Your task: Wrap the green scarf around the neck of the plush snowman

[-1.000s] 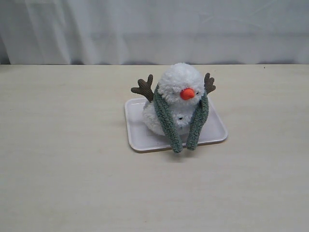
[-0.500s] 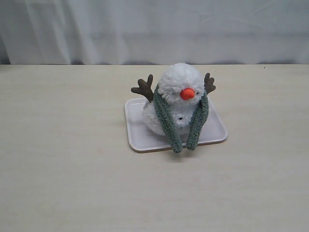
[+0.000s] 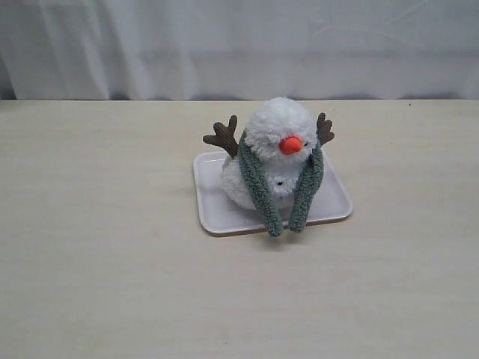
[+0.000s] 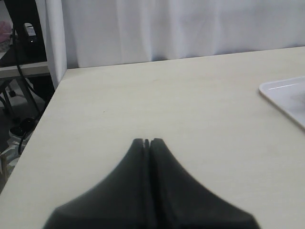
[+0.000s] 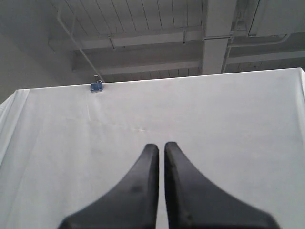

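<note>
Scarf (image 3: 258,187) lies well away from both arms. Left fingers (image 4: 140,152) are pressed together and empty, low over the surface (image 4: 143,95), with the tray (image 4: 286,93) corner ahead. Right fingers (image 5: 150,162) are closed to a sliver, empty, aimed up at the curtain (image 5: 214,119). It drapes the snowman (image 3: 273,123) at the neck (image 3: 275,166), ends hanging uncrossed down the front. The left arm looks nearer.

white tray (image 3: 217,213) near middle of pale table (image 3: 112,262) | white curtain (image 3: 224,45) behind table's far edge | blue clip (image 5: 96,86) at curtain's top edge | slatted ceiling (image 5: 143,24) above | dark cables (image 4: 19,67), possibly, beyond table's corner
</note>
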`<state>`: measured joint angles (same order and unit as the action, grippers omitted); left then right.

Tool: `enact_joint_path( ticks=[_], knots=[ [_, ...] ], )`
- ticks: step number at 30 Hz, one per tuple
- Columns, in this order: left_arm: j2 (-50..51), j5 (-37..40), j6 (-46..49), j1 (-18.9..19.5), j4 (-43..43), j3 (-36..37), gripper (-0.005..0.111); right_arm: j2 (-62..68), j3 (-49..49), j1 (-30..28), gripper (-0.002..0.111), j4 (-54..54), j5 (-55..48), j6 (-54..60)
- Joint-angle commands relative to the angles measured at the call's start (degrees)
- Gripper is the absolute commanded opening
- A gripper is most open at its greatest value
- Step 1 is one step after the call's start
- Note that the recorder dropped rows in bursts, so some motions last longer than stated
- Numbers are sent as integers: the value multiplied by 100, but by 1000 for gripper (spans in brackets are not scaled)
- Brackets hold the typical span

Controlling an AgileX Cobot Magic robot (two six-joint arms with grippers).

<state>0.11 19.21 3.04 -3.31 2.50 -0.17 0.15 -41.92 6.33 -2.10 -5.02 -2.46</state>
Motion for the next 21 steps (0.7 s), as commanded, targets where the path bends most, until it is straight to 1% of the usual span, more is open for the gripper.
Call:
enact_joint_path(
  ticks=[1, 11, 17, 21],
  knots=[
    [-11, -59, -14, -15, -14, 17, 0, -15, 25, -30, 4, 64, 66, 30],
    [-11, -59, -14, -15, -14, 17, 0, -15, 49, -19, 4, 62, 97, 30],
    [-11, -59, -14, -15, -14, 17, 0, -15, 512, -19, 4, -162, 709, 30],
    [-11, -69, -14, -15, -14, 17, 0, -15, 852, -32, 4, -174, 735, 30]
  ],
)
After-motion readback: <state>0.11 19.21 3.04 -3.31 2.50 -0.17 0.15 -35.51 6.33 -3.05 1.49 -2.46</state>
